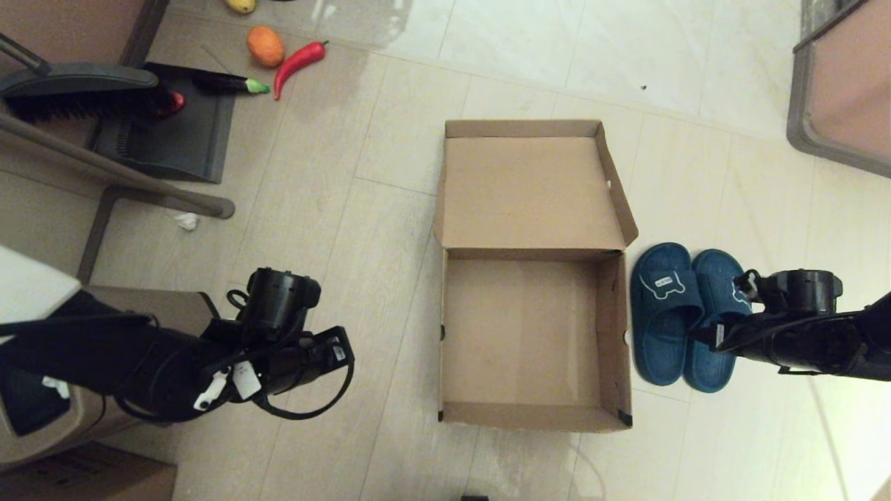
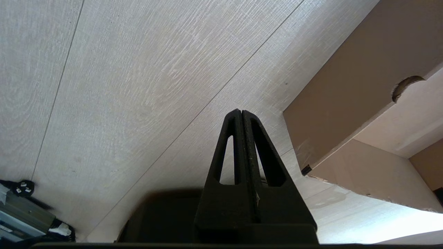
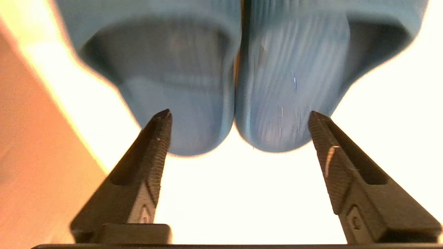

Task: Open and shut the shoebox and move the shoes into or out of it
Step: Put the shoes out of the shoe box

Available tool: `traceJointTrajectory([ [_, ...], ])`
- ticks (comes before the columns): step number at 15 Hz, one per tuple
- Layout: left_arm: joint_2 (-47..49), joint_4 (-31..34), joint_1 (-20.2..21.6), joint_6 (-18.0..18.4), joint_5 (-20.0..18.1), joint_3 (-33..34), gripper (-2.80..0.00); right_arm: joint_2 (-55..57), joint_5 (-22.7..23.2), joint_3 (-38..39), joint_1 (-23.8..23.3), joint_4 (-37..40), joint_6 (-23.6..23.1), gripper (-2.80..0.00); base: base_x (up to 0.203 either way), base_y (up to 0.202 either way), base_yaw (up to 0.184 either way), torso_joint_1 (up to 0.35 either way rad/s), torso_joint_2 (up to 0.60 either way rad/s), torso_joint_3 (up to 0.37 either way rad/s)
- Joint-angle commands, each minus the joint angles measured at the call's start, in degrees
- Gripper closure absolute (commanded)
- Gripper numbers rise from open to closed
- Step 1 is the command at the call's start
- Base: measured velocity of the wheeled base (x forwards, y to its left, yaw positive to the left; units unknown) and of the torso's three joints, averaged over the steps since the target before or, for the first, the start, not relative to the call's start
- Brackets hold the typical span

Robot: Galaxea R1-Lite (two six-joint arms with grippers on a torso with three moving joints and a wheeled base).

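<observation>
The shoebox [image 1: 534, 416] stands open on the floor in the middle, its lid [image 1: 529, 191] folded back flat on the far side, and it holds nothing. Both navy shoes [image 1: 665, 313] lie side by side on the floor, just right of the box. My right gripper [image 1: 704, 339] hangs over them, open. In the right wrist view the two heels [image 3: 287, 103] sit between its spread fingertips [image 3: 161, 131], untouched. My left gripper [image 1: 342, 356] is shut and empty, left of the box. The left wrist view has its closed fingers [image 2: 240, 138] above the floor near the box's corner [image 2: 346, 86].
A dustpan [image 1: 174, 132] and brush [image 1: 83, 97] lie at the far left, with an orange [image 1: 265, 46], a red chili [image 1: 298, 62] and an eggplant [image 1: 230, 84] beside them. A brown bin [image 1: 42, 417] and a plain cardboard box [image 1: 90, 476] sit near left. Furniture [image 1: 846, 83] stands far right.
</observation>
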Motion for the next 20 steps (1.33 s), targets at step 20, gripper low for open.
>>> traceJointTrajectory([
  [20,6.37,0.23,-6.25,-0.22,2.33,-8.51,0.00,10.56,1.97,-8.51,-1.40,-8.84,0.25,-2.80,0.000,0.000,0.000,0.000,0.00,0.000],
])
